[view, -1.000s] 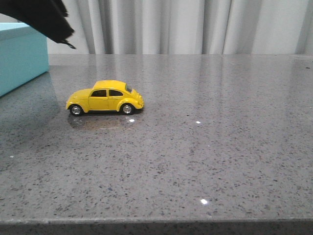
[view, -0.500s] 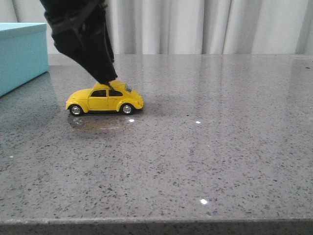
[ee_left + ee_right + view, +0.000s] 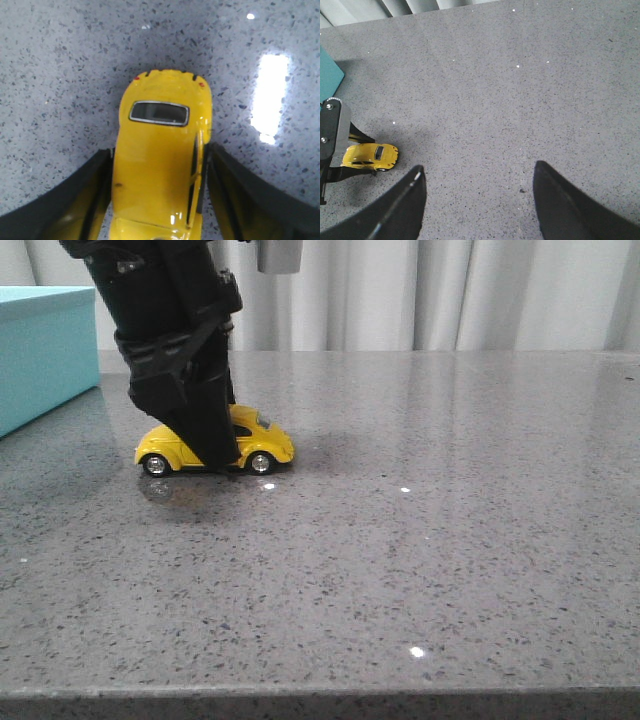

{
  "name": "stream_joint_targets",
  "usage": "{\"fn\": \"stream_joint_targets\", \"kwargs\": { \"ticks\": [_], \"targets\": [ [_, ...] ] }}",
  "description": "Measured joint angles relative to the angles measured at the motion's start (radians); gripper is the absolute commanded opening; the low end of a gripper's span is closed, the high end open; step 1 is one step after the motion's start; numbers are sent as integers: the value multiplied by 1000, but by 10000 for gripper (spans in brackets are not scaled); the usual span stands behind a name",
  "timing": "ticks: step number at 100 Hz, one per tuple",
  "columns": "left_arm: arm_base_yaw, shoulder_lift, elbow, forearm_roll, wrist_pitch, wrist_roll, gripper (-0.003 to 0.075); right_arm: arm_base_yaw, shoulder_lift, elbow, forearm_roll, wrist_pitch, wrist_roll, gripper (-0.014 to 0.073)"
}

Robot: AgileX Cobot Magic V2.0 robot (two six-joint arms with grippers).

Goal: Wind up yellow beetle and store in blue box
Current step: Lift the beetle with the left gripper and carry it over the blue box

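The yellow beetle [image 3: 262, 445] stands on its wheels on the grey stone table, left of the middle, with its nose to the left. My left gripper [image 3: 225, 462] has come down over its middle. In the left wrist view the black fingers [image 3: 90, 190] are on both sides of the beetle [image 3: 160, 150], but the gripper is not yet shut on it. The blue box [image 3: 40, 350] stands at the far left. My right gripper [image 3: 477, 170] is open and empty, high above the table and away from the beetle [image 3: 370, 155].
The table's front edge [image 3: 320, 695] runs along the bottom of the front view. White curtains [image 3: 420, 290] hang behind the table. A corner of the blue box [image 3: 329, 75] and the left arm [image 3: 330, 130] show in the right wrist view.
My left gripper has come down from above the roof to straddle the beetle. The beetle has stayed in place.
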Motion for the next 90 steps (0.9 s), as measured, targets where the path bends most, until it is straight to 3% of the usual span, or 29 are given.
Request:
{"fn": "stream_joint_targets", "kwargs": {
  "ticks": [29,58,90],
  "targets": [
    [0,0,-49,0,34,0,216,0,0,0,0,4,0,467],
    [0,0,-151,37,123,-20,169,0,0,0,0,8,-1,467],
    [48,-35,-353,404,161,-512,169,0,0,0,0,16,-1,467]
  ]
}}
